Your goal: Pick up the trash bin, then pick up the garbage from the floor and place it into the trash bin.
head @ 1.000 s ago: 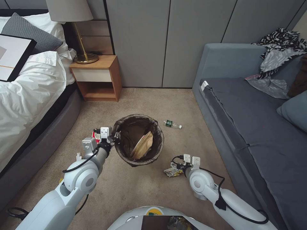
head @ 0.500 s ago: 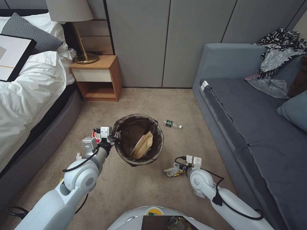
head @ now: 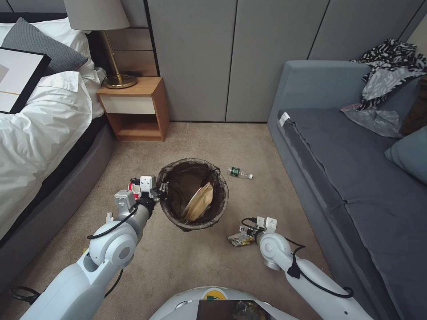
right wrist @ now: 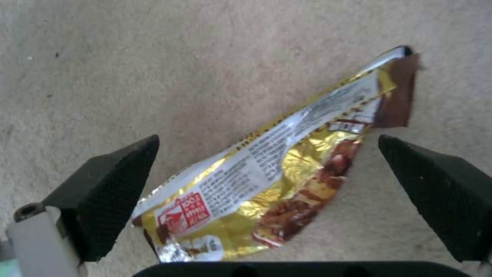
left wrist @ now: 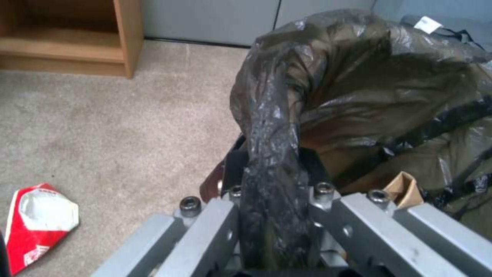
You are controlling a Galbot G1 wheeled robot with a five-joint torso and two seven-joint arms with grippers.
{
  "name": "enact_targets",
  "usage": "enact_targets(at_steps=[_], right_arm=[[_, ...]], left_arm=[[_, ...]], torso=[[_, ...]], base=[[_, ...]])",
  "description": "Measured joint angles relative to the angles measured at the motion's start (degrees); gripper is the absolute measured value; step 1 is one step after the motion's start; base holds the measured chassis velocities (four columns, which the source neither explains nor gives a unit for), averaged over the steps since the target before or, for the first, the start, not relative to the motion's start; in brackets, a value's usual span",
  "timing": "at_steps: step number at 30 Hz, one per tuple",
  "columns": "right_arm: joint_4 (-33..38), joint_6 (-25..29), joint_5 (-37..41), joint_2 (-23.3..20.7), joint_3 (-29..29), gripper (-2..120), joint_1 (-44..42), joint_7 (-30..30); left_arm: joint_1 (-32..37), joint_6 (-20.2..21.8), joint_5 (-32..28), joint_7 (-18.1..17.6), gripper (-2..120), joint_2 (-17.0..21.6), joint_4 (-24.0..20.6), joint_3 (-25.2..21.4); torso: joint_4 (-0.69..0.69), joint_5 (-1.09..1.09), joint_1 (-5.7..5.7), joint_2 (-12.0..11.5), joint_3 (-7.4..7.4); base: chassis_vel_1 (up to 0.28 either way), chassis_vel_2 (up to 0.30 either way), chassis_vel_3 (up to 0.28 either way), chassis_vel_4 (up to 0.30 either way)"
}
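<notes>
I see the carpet running between the bed along its left edge and the grey sofa along its right edge, with a wooden nightstand at the far left corner against the wall.

The trash bin sits mid-carpet, its dark bag folded over the rim and a brown paper bag leaning inside it. My left gripper is at the bin's left rim; in the left wrist view its jaws are clamped together on a bunched fold of the bag liner at that rim. A crumpled red-and-white cup lies on the carpet just beside the bin, on its left side.

My right gripper is low over the carpet to the right of the bin, nearer the sofa edge. Its black fingers stand wide apart on either side of a gold snack wrapper, which lies flat on the carpet between them, touching neither.

A small clear bottle with a green label lies on the carpet beyond the bin, toward the wall.
</notes>
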Motion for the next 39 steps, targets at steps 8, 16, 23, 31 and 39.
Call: enact_targets(at_steps=[8, 16, 23, 31, 39], right_arm=[[-3.2, -0.1, -0.3, 1.8, -0.3, 100, 1.5, 0.1], [-5.6, 0.1, -0.9, 2.3, -0.3, 99, 2.2, 0.1], [-5.8, 0.4, -1.9, 2.2, -0.2, 79, 2.0, 0.2], [-6.9, 0.6, -2.9, 3.3, -0.2, 48, 1.6, 0.1], [-8.1, 0.6, -3.4, 4.4, -0.2, 36, 1.7, -0.2]], left_arm=[[-0.1, 0.0, 0.0, 0.0, 5, -0.2, 0.0, 0.0], [-0.1, 0.0, 0.0, 0.0, 5, -0.1, 0.1, 0.0], [-0.4, 0.0, 0.0, 0.0, 5, -0.4, 0.2, 0.2], [-0.6, -0.1, -0.1, 0.0, 5, 0.0, 0.2, 0.4], [-0.6, -0.1, -0.2, 0.0, 5, 0.2, -0.1, 0.3]], torso=[[0.00, 0.00, 0.00, 0.0, 0.00], [0.00, 0.00, 0.00, 0.0, 0.00], [0.00, 0.00, 0.00, 0.0, 0.00], [0.00, 0.00, 0.00, 0.0, 0.00], [0.00, 0.00, 0.00, 0.0, 0.00]], base=[[0.000, 0.000, 0.000, 0.000], [0.000, 0.000, 0.000, 0.000], [0.000, 0.000, 0.000, 0.000], [0.000, 0.000, 0.000, 0.000], [0.000, 0.000, 0.000, 0.000]])
